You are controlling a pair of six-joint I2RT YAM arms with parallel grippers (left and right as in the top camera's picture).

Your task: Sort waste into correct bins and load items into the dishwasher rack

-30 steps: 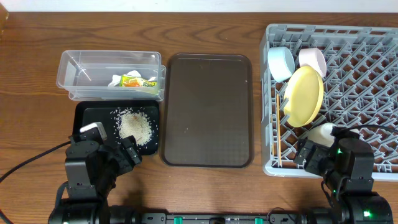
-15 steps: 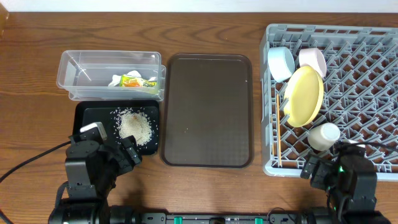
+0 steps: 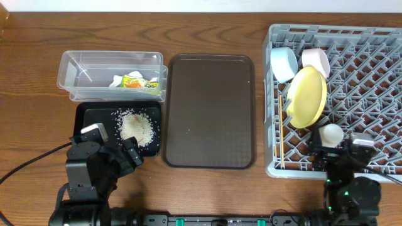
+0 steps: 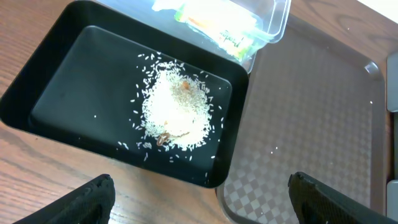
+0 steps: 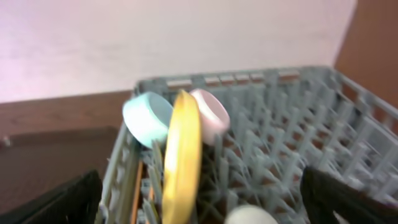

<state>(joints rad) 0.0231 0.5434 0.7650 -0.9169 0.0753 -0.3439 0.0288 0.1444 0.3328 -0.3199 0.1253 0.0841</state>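
The grey dishwasher rack (image 3: 370, 69) holds the yellow plate (image 3: 306, 96) on edge, the light blue bowl (image 3: 283, 63), the white bowl (image 3: 316, 61), the pale cup (image 3: 331, 134) and the chopsticks (image 3: 280, 135) along its left wall. The wrapper with white paper (image 3: 134, 81) lies in the clear tub (image 3: 81, 69). The rice scraps (image 3: 136, 126) lie in the black tray (image 3: 88, 118). My left gripper (image 3: 119, 157) is open and empty at the tray's near edge. My right gripper (image 3: 342, 157) is open and empty at the rack's near edge, partly over the cup (image 5: 249, 216).
A large dark brown serving tray (image 3: 210, 110) lies bare between the bins and the rack. In the left wrist view the rice (image 4: 177, 112) sits mid-tray and the brown tray (image 4: 311, 118) is to its right. A pale wall stands behind the rack.
My right arm has risen, its fingers now partly over the cup in the rack. The left arm has not moved.
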